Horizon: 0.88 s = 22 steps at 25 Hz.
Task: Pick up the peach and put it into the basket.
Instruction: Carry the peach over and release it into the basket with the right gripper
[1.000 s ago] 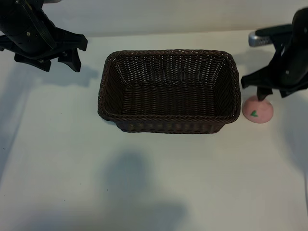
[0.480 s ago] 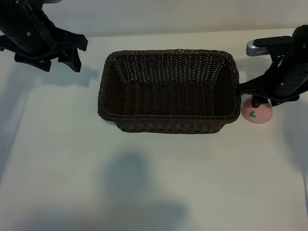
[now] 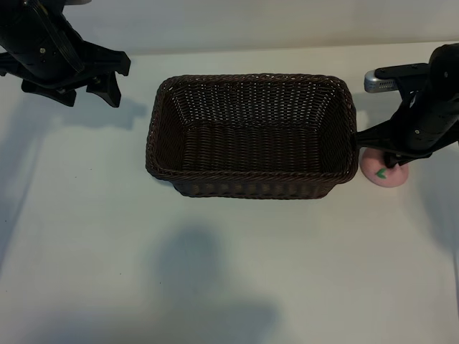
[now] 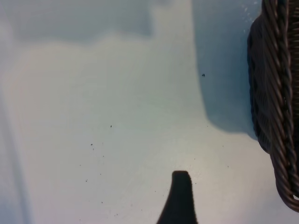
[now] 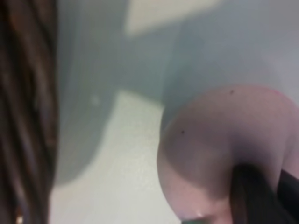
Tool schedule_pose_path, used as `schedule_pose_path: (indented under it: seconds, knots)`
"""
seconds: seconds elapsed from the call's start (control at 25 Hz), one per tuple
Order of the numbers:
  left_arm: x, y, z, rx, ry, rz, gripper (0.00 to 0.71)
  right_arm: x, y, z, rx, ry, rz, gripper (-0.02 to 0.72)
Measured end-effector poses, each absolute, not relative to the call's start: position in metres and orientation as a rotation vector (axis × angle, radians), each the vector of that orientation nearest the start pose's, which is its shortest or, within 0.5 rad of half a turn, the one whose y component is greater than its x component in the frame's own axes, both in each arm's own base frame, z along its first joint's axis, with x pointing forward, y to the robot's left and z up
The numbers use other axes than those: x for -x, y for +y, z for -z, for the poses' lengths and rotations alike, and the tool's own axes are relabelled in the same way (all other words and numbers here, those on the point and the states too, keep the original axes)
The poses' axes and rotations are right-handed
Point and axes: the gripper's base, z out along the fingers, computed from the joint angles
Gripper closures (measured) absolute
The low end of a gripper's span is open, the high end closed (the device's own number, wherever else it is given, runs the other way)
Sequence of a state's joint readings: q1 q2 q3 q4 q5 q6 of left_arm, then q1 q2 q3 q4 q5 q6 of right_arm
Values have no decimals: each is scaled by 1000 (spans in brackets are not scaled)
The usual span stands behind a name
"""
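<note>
1. Count — one peach [image 3: 384, 171], one basket [image 3: 252, 134], two arms; all are sitting on or over a pale bench [image 3: 215, 272].
2. The peach is resting on the bench just beside the basket's right end wall, outside the basket, with its green leaf mark facing up.
3. The right end effector [image 3: 391, 154] is sitting low over the peach, covering its far side. In the right wrist view a dark fingertip [image 5: 254, 193] is lying against the pink surface of the peach [image 5: 224, 149]; whether the fingers are clamping the fruit or merely standing together against it cannot be told.
4. Obstruction — the basket's right wall and braided rim are standing directly between the peach and the basket's interior; the wicker [image 5: 23, 112] is showing close alongside the fruit in the right wrist view.
5. The basket is lying in the middle of the bench, long side across, and is holding nothing.
6. The left end effector [image 3: 100, 75] is hanging near the bench's far left corner, apart from the basket, with its fingers spread; the left wrist view is showing one fingertip [image 4: 180, 196] over bare bench beside the basket's rim [image 4: 278, 102].
</note>
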State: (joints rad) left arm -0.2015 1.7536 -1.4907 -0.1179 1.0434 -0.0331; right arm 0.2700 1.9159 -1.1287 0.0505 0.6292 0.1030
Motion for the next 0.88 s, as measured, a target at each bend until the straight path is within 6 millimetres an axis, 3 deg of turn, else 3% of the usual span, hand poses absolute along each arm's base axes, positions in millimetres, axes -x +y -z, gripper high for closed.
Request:
schedule_pose_path:
  seconds: [0.2,0.6,0.76,0.88]
  knots:
    - [-362,-83,-287,-178,2792,215,123,-346,98,-161,211,2909,-103,662]
    - [-362,-83,-287,-178,2792,215,123,-371,103,-252,246,2820,-82,662]
    - [-362,-83,-287,-178,2792,215,123,-377,104,-278,246,2790,-81,662]
    - [-362,-83,-287,-178,2792,215,123,-377,104,-286,243,2787,-89,662]
